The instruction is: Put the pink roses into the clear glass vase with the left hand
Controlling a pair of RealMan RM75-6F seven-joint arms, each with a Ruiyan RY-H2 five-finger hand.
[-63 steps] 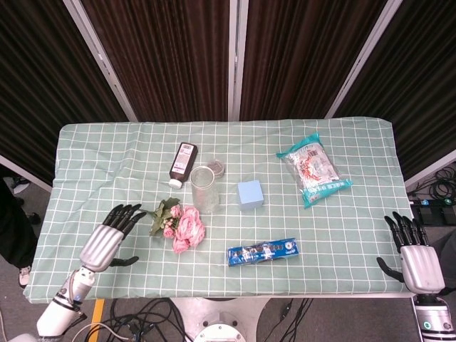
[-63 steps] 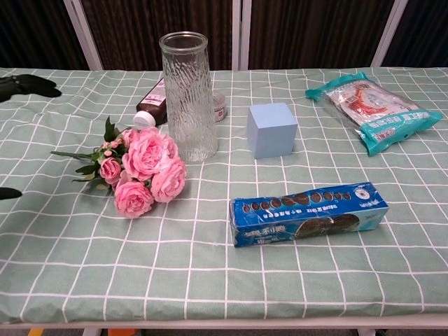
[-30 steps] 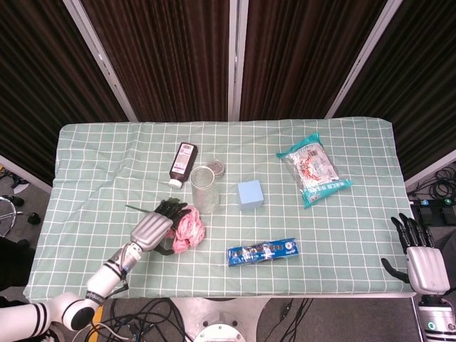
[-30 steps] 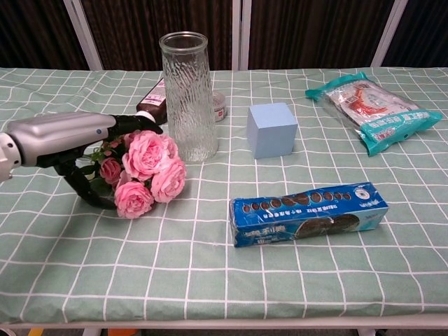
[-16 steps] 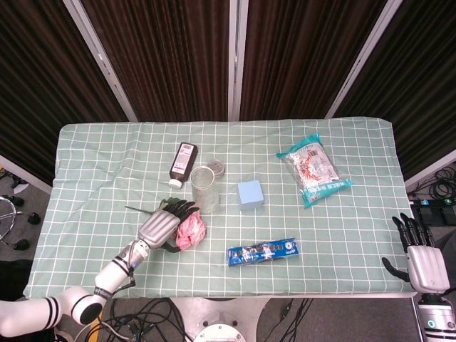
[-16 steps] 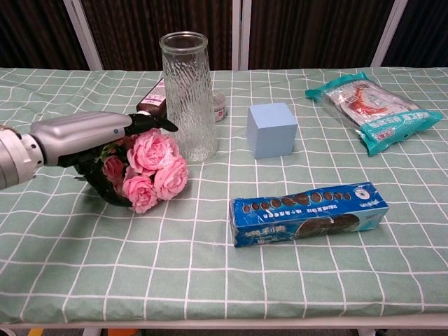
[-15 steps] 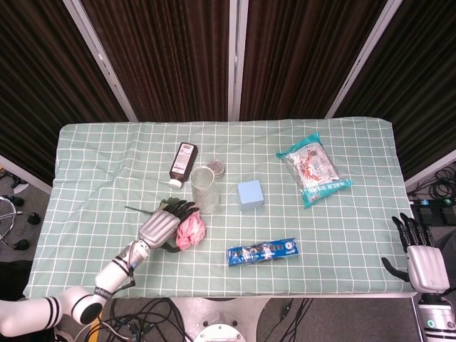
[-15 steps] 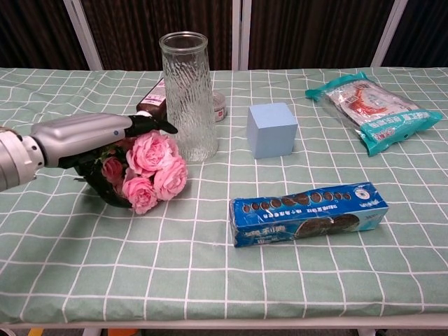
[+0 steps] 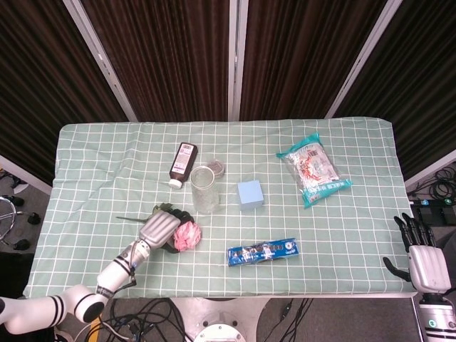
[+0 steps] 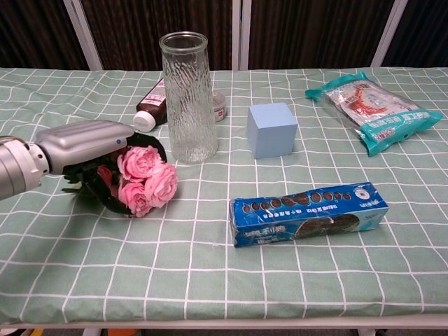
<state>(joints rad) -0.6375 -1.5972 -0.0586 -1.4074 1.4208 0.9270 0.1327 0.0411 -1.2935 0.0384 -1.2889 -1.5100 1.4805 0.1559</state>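
**Chest view: left hand wrapped around the pink roses beside the vase**

Chest view shows the left hand (image 10: 94, 143) with its silver back over the pink roses (image 10: 143, 178) and its dark fingers (image 10: 112, 199) curled around the bunch, gripping it low on the green checked tablecloth (image 10: 210, 280). The bouquet is a tight cluster of full pink blooms with dark green leaves behind them; the flower heads point right, toward the camera side. From the head view, a thin stem (image 9: 132, 218) sticks out to the left of the hand.

The clear glass vase (image 10: 186, 98) stands upright just right of and behind the roses, not touching them. It is tall, ribbed with a rippled texture, and open at the top.

Behind the vase lie a brown bottle with a white cap (image 10: 150, 105) and a small round tin (image 10: 219, 107). A pale blue cube (image 10: 272, 130) sits right of the vase, a blue packet of sandwich biscuits (image 10: 308, 213) lies nearer, and a teal snack bag (image 10: 371, 108) is at far right.

The right hand (image 9: 425, 256) appears only in the head view, off the table's right near corner, fingers spread and holding nothing.
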